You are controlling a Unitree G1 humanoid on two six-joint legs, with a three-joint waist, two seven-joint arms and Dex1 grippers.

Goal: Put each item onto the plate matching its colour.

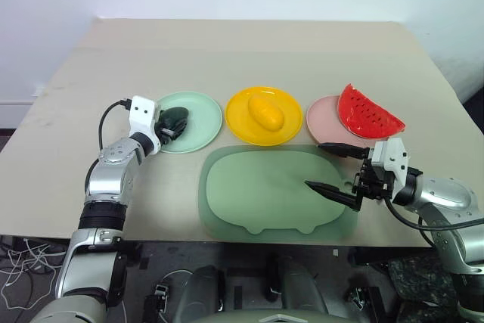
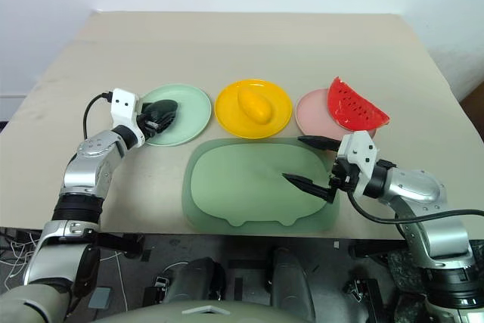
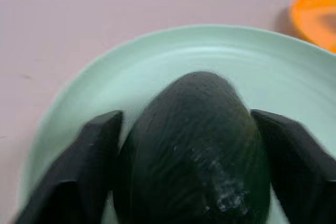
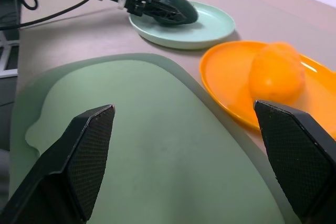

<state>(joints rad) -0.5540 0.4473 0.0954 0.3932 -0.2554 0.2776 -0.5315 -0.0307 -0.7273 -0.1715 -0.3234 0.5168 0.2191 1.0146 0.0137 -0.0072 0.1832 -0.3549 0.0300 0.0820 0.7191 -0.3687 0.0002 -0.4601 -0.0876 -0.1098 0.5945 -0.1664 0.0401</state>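
1. Head views: a beige table (image 1: 249, 51) carries three plates in a row. The mint green plate (image 1: 203, 115) is on the robot's left, the yellow plate (image 1: 240, 115) in the middle, the pale pink plate (image 1: 321, 115) on the right. The yellow mango (image 1: 266, 113) lies on the yellow plate. The red watermelon slice (image 1: 368, 111) rests on the pink plate, overhanging its right rim. The dark green avocado (image 1: 173, 122) sits on the near left part of the mint plate, between the fingers of the left gripper (image 1: 169, 123). A large pale green cutting mat (image 1: 257, 194) lies in front of the plates. The right gripper (image 1: 330, 167) hangs over the mat's right part, its jaws wide apart and empty.

2. Left wrist view: the avocado (image 3: 197, 150) rests on the mint plate (image 3: 105, 87). The two black fingers (image 3: 89, 166) stand on either side of it. On the one side a thin gap shows between finger and avocado; on the other I cannot tell whether they touch. The jaws look spread rather than clamped. An edge of the yellow plate (image 3: 315, 14) shows beyond.

3. Right wrist view: the right gripper's fingers (image 4: 84, 156) stand wide apart with nothing between them, above the mat (image 4: 147, 145). Beyond lie the mango (image 4: 276, 74) on its yellow plate (image 4: 220, 77) and the left gripper (image 4: 157, 4) at the avocado (image 4: 176, 9) on the mint plate (image 4: 215, 24).
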